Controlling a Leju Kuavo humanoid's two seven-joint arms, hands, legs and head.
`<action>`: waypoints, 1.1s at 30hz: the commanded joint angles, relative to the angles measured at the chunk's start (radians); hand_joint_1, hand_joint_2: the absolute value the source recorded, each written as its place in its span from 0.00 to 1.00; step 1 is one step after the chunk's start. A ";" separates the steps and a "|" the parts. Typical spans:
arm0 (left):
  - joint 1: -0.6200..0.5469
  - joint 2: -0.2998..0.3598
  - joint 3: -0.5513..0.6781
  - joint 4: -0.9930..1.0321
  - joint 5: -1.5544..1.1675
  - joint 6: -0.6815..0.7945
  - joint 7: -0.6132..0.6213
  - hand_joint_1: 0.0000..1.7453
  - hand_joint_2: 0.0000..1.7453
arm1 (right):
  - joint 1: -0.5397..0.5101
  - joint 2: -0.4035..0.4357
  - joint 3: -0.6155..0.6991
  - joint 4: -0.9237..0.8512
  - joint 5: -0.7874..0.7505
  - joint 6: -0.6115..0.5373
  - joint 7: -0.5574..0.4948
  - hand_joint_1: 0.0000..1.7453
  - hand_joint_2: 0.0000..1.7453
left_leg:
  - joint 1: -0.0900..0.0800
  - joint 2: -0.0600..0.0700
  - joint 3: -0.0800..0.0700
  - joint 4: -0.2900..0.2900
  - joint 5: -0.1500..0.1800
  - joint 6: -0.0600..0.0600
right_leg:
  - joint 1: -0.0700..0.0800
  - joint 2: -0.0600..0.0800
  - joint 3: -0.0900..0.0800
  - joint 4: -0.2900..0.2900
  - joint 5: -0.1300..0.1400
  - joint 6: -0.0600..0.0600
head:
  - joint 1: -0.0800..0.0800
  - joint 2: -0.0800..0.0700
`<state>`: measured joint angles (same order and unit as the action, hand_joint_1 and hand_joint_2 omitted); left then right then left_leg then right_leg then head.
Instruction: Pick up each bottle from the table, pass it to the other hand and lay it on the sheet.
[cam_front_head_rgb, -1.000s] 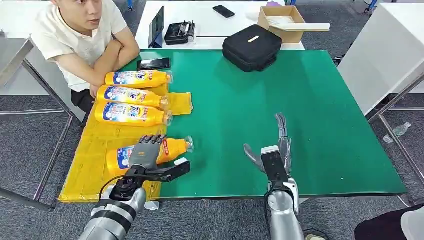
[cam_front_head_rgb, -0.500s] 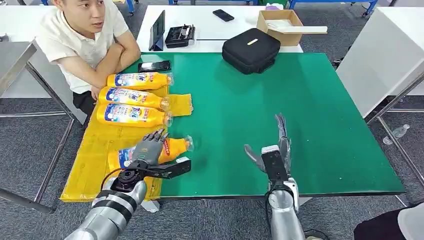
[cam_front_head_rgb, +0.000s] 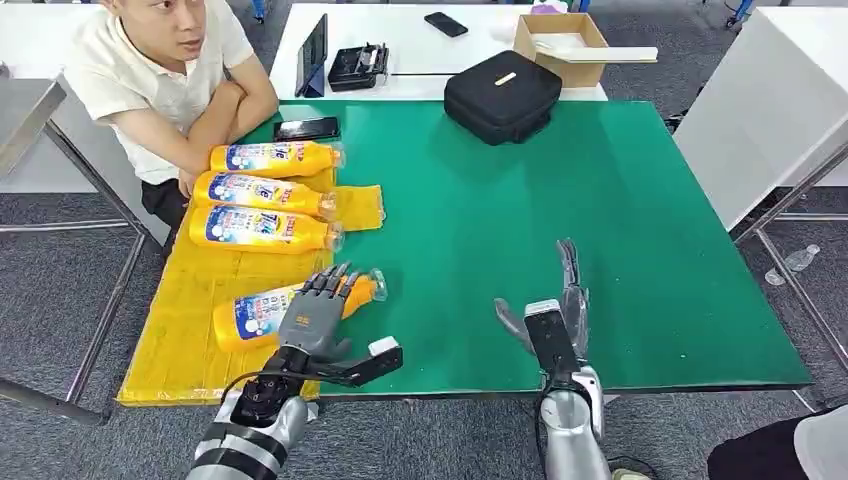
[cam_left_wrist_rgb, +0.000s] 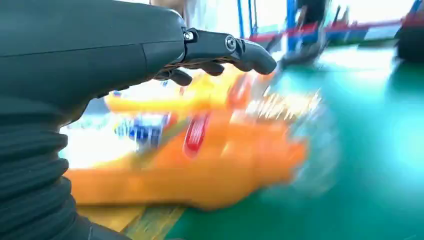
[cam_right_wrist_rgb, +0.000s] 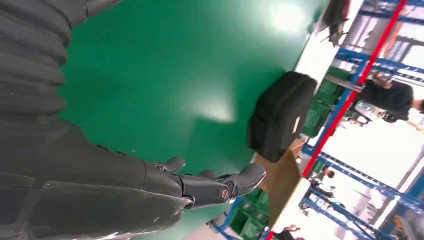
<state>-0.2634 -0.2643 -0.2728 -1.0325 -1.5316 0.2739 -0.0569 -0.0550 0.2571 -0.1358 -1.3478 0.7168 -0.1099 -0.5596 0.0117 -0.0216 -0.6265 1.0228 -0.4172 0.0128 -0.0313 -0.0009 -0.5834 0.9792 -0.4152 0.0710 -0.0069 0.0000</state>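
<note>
Four bottles on the yellow sheet (cam_front_head_rgb: 200, 290), left side of the green surface (cam_front_head_rgb: 600, 230).
Left hand (cam_front_head_rgb: 318, 310), fingers spread and empty, hovers over the nearest bottle (cam_front_head_rgb: 258, 312), which lies at the sheet's edge; right hand (cam_front_head_rgb: 562, 300), fingers apart and empty, stands over bare surface, well apart from the bottles.

Sheet (cam_front_head_rgb: 190, 330) lies on the table (cam_front_head_rgb: 640, 230) along its left edge. Three bottles (cam_front_head_rgb: 262, 192) lie side by side at the sheet's far end; a fourth bottle (cam_front_head_rgb: 262, 312) lies nearer. Phone (cam_front_head_rgb: 307, 128) just behind the bottles. Case (cam_front_head_rgb: 503, 95) at the table's far edge.
</note>
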 joint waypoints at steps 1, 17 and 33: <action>0.133 0.000 -0.091 -0.367 0.096 0.076 -0.060 0.00 1.00 | 0.034 0.018 -0.032 -0.058 0.008 0.000 0.008 0.00 1.00 | 0.000 0.002 0.000 0.000 -0.002 0.000 | 0.001 0.001 -0.001 0.000 -0.002 -0.004 | 0.000 0.000; 0.187 0.001 -0.123 -0.506 0.369 0.097 -0.169 0.00 1.00 | 0.063 0.049 -0.103 -0.125 -0.308 0.232 -0.002 0.00 1.00 | 0.001 0.001 -0.004 -0.001 -0.002 -0.001 | 0.001 0.000 -0.005 0.000 -0.002 -0.003 | 0.000 0.000; 0.427 -0.085 0.004 -0.693 1.179 -0.174 -0.269 0.00 1.00 | 0.315 0.092 0.123 -0.569 -0.280 -0.012 -0.041 0.00 1.00 | 0.000 0.005 -0.005 0.002 -0.005 -0.001 | 0.001 0.003 -0.007 0.002 -0.004 -0.004 | -0.001 0.000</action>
<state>0.0444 -0.2911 -0.3330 -1.6229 -0.5430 0.1720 -0.3670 0.1394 0.3445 -0.1769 -1.7000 0.3870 0.0303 -0.6241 0.0122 -0.0200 -0.6349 1.0226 -0.4193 0.0116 -0.0310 0.0003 -0.5933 0.9792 -0.4163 0.0709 -0.0076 0.0000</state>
